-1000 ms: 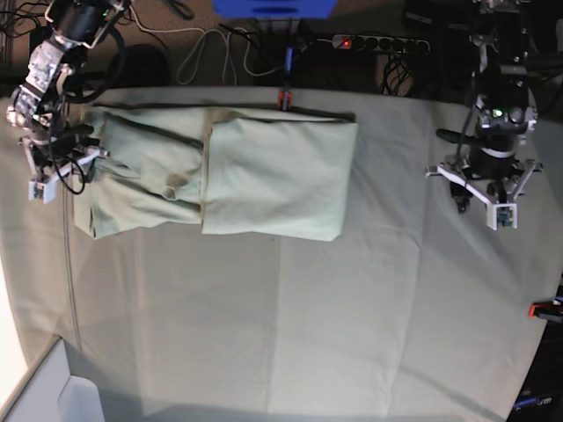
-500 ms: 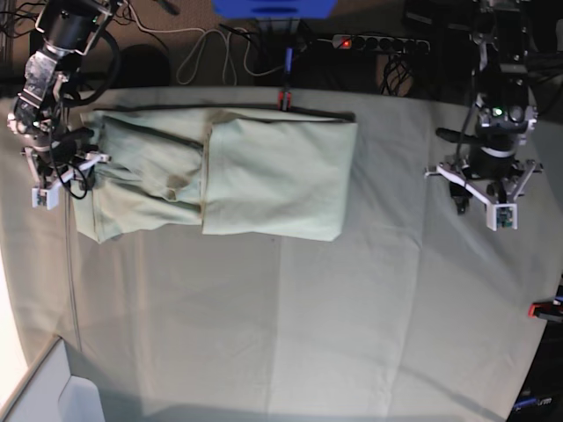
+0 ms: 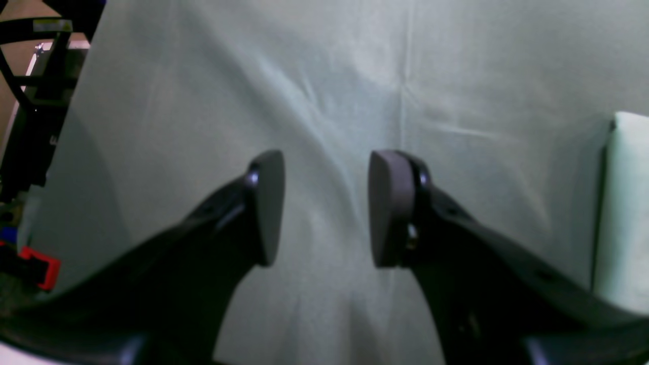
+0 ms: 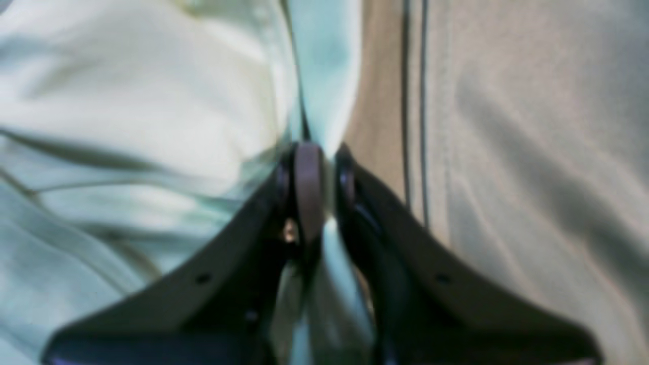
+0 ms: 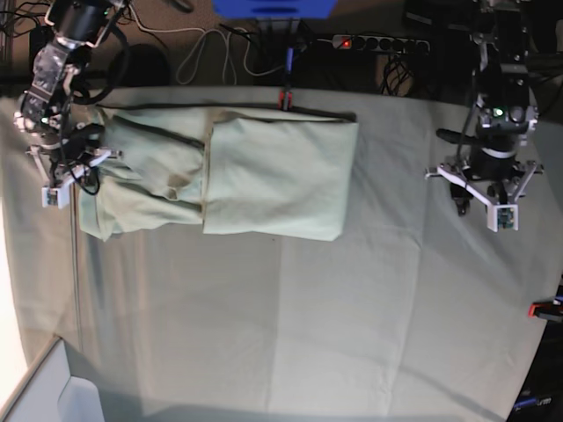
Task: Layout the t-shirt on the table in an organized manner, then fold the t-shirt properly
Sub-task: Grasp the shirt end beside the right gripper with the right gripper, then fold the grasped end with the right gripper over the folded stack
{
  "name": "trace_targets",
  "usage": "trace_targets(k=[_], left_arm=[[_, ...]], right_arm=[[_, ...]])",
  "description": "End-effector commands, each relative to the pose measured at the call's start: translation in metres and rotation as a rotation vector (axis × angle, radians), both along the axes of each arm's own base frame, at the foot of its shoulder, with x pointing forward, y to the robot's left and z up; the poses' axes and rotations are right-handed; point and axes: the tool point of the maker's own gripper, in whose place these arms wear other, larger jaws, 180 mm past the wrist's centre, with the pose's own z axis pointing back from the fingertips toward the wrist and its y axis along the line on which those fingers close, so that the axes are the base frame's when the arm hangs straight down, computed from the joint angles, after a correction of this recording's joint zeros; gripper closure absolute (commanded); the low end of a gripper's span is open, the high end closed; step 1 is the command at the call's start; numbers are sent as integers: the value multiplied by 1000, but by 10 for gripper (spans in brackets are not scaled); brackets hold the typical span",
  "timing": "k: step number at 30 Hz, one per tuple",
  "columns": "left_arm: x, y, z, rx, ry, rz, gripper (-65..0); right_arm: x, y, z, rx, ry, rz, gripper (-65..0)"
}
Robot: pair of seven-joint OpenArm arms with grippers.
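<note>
The t-shirt [image 5: 273,171] lies at the table's far left, its right half folded flat and its left part [image 5: 141,180] rumpled. My right gripper [image 5: 77,173] sits at the shirt's left edge. In the right wrist view the right gripper [image 4: 318,195] is shut, with a thin fold of the pale t-shirt [image 4: 152,101] pinched between its pads. Over bare table [image 5: 352,308] at the far right, my left gripper [image 5: 482,195] hovers well clear of the shirt. The left wrist view shows the left gripper [image 3: 327,208] open and empty, with the t-shirt's edge [image 3: 626,203] at the right.
A red clamp [image 5: 284,95] grips the table's back edge by the shirt, and another [image 5: 545,308] sits at the right edge. A power strip [image 5: 378,41] and cables lie behind the table. A white bin [image 5: 53,391] stands at the front left corner.
My right gripper has closed from open onto the shirt's left edge, and the cloth there has bunched slightly. The left arm has not moved.
</note>
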Motion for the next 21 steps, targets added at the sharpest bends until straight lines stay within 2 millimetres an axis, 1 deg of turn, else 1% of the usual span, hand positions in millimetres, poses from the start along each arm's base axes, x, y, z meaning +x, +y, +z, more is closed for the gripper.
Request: trace_targets(k=[1,3,6,9,11,13,15,17,21], left_arm=[[7,4,14,20,-49,-3,-267],[8,4,14,20,-51,-3,-267],[8,3,15,19,-52,-5,-267],[8,4,15,20,-52,-3,-267],[8,4,15,20,-53,-2,-267],[8,4,15,20,-53,-2,-267],[8,4,15,20,-53,-2,-267],[8,4,15,20,-53,-2,-267],[12,6,17,26,-58,-2,-267]], right_arm=[[9,8,18,11,-61,47,0],[12,18,31,3,-99,54,0],[19,21,53,-25,-156,59,0],[17,23,61,-42,-171,67,0],[19,22,69,-56,-192,70,0],[18,27,76,-58,-207,71,0],[18,34,87,-64,-236,72,0],[20,50,97,-58,-264,95,0],[16,95,109,-25,-295,183,0]])
